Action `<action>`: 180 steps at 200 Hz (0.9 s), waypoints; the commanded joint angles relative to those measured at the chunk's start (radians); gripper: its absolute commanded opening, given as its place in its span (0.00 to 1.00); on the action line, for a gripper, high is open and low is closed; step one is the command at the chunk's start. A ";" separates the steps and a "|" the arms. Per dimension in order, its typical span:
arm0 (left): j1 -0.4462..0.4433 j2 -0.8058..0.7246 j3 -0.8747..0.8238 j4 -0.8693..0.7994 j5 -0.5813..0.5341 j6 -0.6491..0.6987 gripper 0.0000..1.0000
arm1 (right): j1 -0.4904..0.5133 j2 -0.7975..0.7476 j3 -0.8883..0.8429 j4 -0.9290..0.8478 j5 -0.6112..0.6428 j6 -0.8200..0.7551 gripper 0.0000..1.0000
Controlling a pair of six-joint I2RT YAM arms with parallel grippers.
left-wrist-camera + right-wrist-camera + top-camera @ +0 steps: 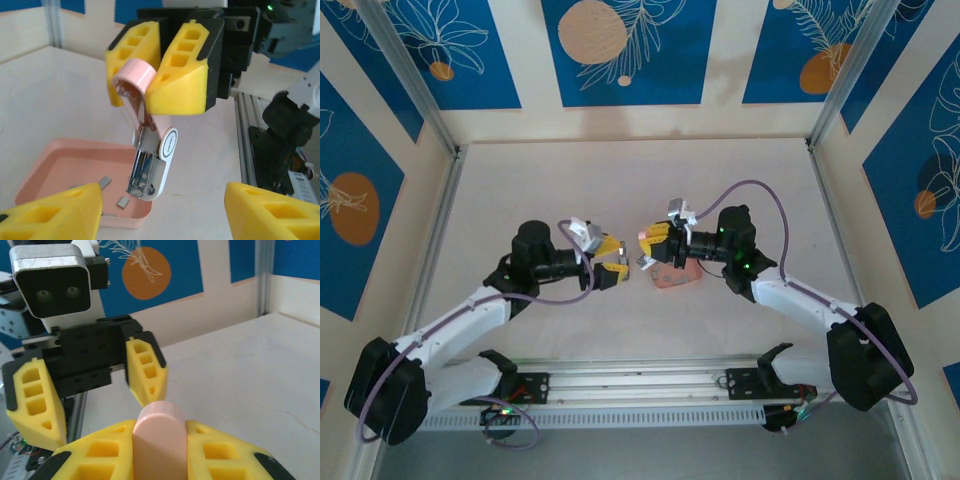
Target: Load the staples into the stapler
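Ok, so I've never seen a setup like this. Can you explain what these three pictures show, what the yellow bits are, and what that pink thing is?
These are two robot arms bolted at the near edge of a white table. One picture looks down from above and behind them. The other two come from small cameras on each wrist, so each shows its own yellow foam fingers at the bottom and the other arm opposite.

The yellow bits are the fingers of each arm's gripper. The right gripper is shut on a pink-and-white stapler, which hangs swung open over a salmon-pink rectangular tray. A few small grey metal staple strips lie in that tray. The left gripper is open, holds nothing, and faces the stapler.
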 commanded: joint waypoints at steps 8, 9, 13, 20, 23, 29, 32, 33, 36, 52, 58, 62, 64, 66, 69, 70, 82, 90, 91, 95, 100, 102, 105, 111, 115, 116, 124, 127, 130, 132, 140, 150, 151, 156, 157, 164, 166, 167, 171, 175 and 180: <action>-0.007 0.043 0.055 -0.088 0.137 0.216 0.66 | -0.004 -0.022 0.064 -0.072 -0.129 -0.049 0.06; -0.007 0.045 0.056 -0.085 0.140 0.215 0.66 | -0.004 -0.022 0.066 -0.073 -0.131 -0.050 0.06; -0.008 0.054 0.056 -0.069 0.149 0.210 0.66 | -0.003 -0.022 0.069 -0.077 -0.141 -0.053 0.06; -0.008 0.071 0.060 -0.042 0.163 0.199 0.65 | -0.004 -0.022 0.075 -0.081 -0.155 -0.053 0.06; -0.007 0.078 0.062 -0.031 0.171 0.192 0.66 | -0.004 -0.021 0.078 -0.083 -0.160 -0.052 0.06; -0.008 0.093 0.065 -0.008 0.185 0.179 0.66 | -0.004 -0.021 0.081 -0.087 -0.169 -0.054 0.06; -0.009 0.101 0.068 0.003 0.190 0.174 0.65 | -0.003 -0.020 0.084 -0.088 -0.173 -0.055 0.06; -0.009 0.104 0.068 0.008 0.191 0.171 0.66 | -0.003 -0.019 0.085 -0.089 -0.174 -0.055 0.06; -0.009 0.111 0.070 0.021 0.198 0.163 0.66 | -0.003 -0.019 0.087 -0.092 -0.177 -0.054 0.06; -0.015 0.143 0.080 0.073 0.219 0.133 0.66 | -0.002 -0.019 0.094 -0.101 -0.186 -0.059 0.06; -0.019 0.154 0.085 0.081 0.223 0.132 0.65 | 0.000 -0.020 0.098 -0.104 -0.189 -0.059 0.06; -0.022 0.160 0.090 0.084 0.225 0.131 0.65 | 0.000 -0.019 0.097 -0.103 -0.189 -0.059 0.06; -0.022 0.165 0.093 0.084 0.227 0.130 0.65 | 0.000 -0.019 0.099 -0.104 -0.189 -0.059 0.06; -0.024 0.168 0.096 0.084 0.228 0.129 0.65 | 0.000 -0.019 0.098 -0.104 -0.189 -0.059 0.06; -0.025 0.173 0.100 0.085 0.230 0.127 0.65 | 0.002 -0.020 0.100 -0.104 -0.190 -0.059 0.06; -0.025 0.174 0.103 0.084 0.231 0.127 0.65 | 0.001 -0.019 0.101 -0.105 -0.190 -0.059 0.06; -0.031 0.197 0.125 0.070 0.249 0.127 0.65 | 0.004 -0.018 0.104 -0.109 -0.189 -0.061 0.06; -0.034 0.208 0.135 0.066 0.257 0.130 0.65 | 0.006 -0.017 0.105 -0.111 -0.189 -0.062 0.06; -0.035 0.209 0.135 0.066 0.259 0.130 0.65 | 0.006 -0.016 0.105 -0.112 -0.189 -0.062 0.06; -0.038 0.215 0.139 0.067 0.260 0.130 0.65 | 0.006 -0.016 0.106 -0.112 -0.189 -0.062 0.06; -0.042 0.220 0.142 0.071 0.260 0.130 0.65 | 0.008 -0.014 0.107 -0.113 -0.189 -0.062 0.06; -0.042 0.221 0.144 0.073 0.262 0.129 0.64 | 0.009 -0.014 0.107 -0.114 -0.189 -0.063 0.06; -0.045 0.225 0.146 0.076 0.263 0.130 0.64 | 0.009 -0.013 0.108 -0.115 -0.190 -0.064 0.06; -0.048 0.230 0.151 0.079 0.264 0.129 0.65 | 0.010 -0.013 0.111 -0.116 -0.189 -0.065 0.06; -0.049 0.236 0.154 0.081 0.267 0.128 0.64 | 0.011 -0.011 0.111 -0.115 -0.189 -0.064 0.06; -0.049 0.237 0.155 0.081 0.267 0.127 0.64 | 0.011 -0.011 0.112 -0.116 -0.189 -0.064 0.06; -0.051 0.245 0.163 0.081 0.269 0.126 0.63 | 0.013 -0.011 0.114 -0.116 -0.189 -0.064 0.06; -0.052 0.249 0.165 0.082 0.271 0.125 0.63 | 0.013 -0.010 0.114 -0.116 -0.189 -0.065 0.06; -0.054 0.252 0.168 0.083 0.271 0.125 0.62 | 0.014 -0.010 0.114 -0.115 -0.189 -0.064 0.06; -0.055 0.255 0.169 0.084 0.272 0.124 0.62 | 0.015 -0.010 0.116 -0.116 -0.190 -0.064 0.06; -0.058 0.262 0.174 0.091 0.272 0.122 0.61 | 0.016 -0.008 0.117 -0.116 -0.189 -0.065 0.06; -0.063 0.272 0.175 0.107 0.269 0.113 0.59 | 0.019 -0.006 0.119 -0.116 -0.189 -0.065 0.06; -0.063 0.272 0.175 0.108 0.270 0.112 0.59 | 0.019 -0.006 0.120 -0.115 -0.189 -0.065 0.06; -0.063 0.277 0.176 0.119 0.270 0.104 0.58 | 0.020 -0.005 0.121 -0.116 -0.189 -0.065 0.06; -0.063 0.277 0.176 0.121 0.270 0.103 0.58 | 0.020 -0.005 0.121 -0.115 -0.189 -0.065 0.06; -0.065 0.285 0.177 0.132 0.270 0.095 0.57 | 0.023 -0.004 0.123 -0.116 -0.190 -0.065 0.06; -0.065 0.286 0.178 0.137 0.270 0.091 0.57 | 0.023 -0.004 0.123 -0.116 -0.189 -0.065 0.06; -0.066 0.287 0.178 0.139 0.270 0.091 0.57 | 0.023 -0.003 0.123 -0.116 -0.190 -0.065 0.06; -0.066 0.290 0.178 0.147 0.269 0.087 0.57 | 0.023 -0.002 0.124 -0.116 -0.190 -0.065 0.06; -0.068 0.292 0.178 0.155 0.269 0.080 0.57 | 0.023 -0.002 0.125 -0.116 -0.190 -0.065 0.06; -0.068 0.298 0.178 0.166 0.269 0.075 0.57 | 0.023 -0.001 0.125 -0.115 -0.189 -0.065 0.06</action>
